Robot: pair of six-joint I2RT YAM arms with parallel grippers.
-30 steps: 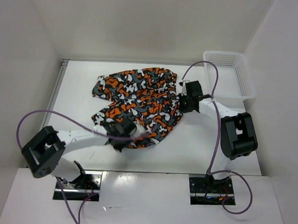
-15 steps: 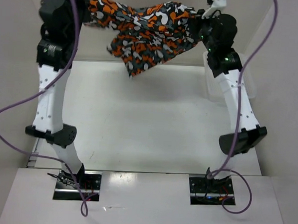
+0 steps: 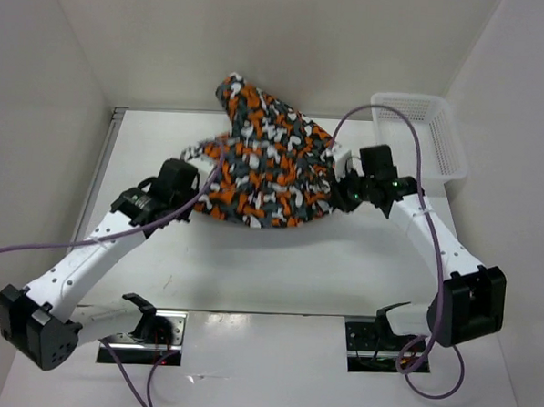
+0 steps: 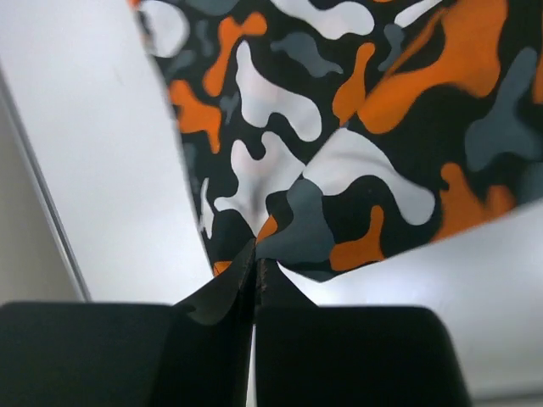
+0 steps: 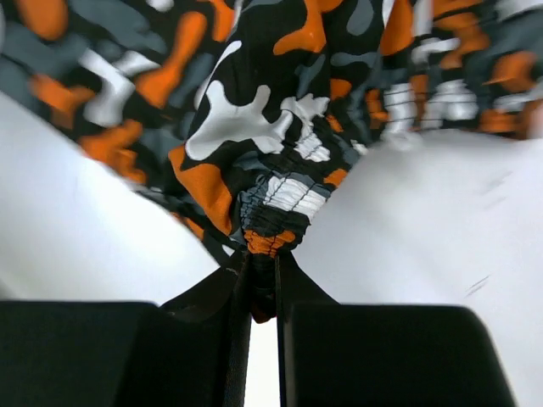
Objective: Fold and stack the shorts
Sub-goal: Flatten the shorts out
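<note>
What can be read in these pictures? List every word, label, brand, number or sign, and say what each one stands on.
No readable text in any view.
shorts: camouflage blotches only, no label or brand showing.
white mesh basket: plain, no marking.
left arm and right arm: no legible marking; any print there is too small to read.

shorts (image 3: 265, 171): soft matt cloth; basket (image 3: 442, 147): white plastic mesh; table (image 3: 278, 268): smooth matt
</note>
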